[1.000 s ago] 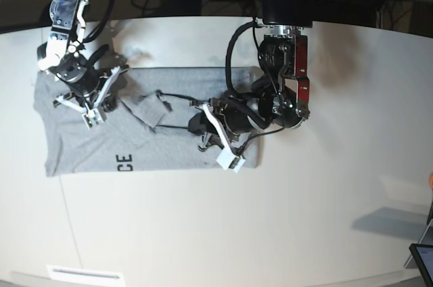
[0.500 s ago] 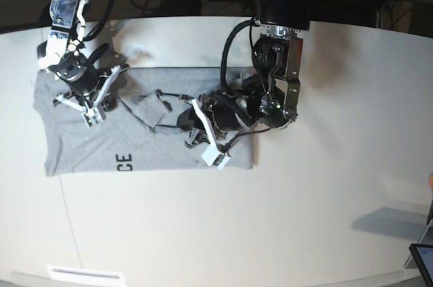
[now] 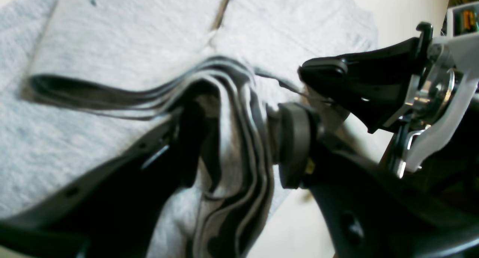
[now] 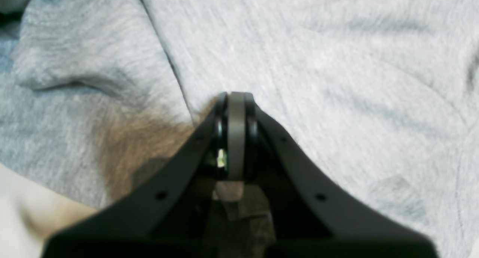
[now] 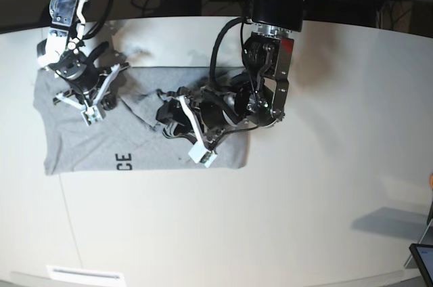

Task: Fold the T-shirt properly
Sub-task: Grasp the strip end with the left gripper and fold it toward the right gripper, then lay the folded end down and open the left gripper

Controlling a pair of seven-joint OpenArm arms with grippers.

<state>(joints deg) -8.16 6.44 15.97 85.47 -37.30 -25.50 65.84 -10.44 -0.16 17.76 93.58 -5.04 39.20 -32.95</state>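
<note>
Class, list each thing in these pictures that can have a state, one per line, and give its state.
T-shirt: partly folded, bunched mid-body, lying on the table.
Left gripper: jaws apart, folded layers of shirt between them.
Right gripper: shut, tip resting on the shirt.
Table: bearing the shirt.

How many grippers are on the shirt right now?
2. The right gripper rests shut on the shirt near its left end in the base view. The left gripper, jaws apart around bunched folds, is over the shirt's right half.

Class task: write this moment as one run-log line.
left gripper: jaws apart around bunched T-shirt layers | right gripper: shut, on shirt | fold: unfinished
</note>
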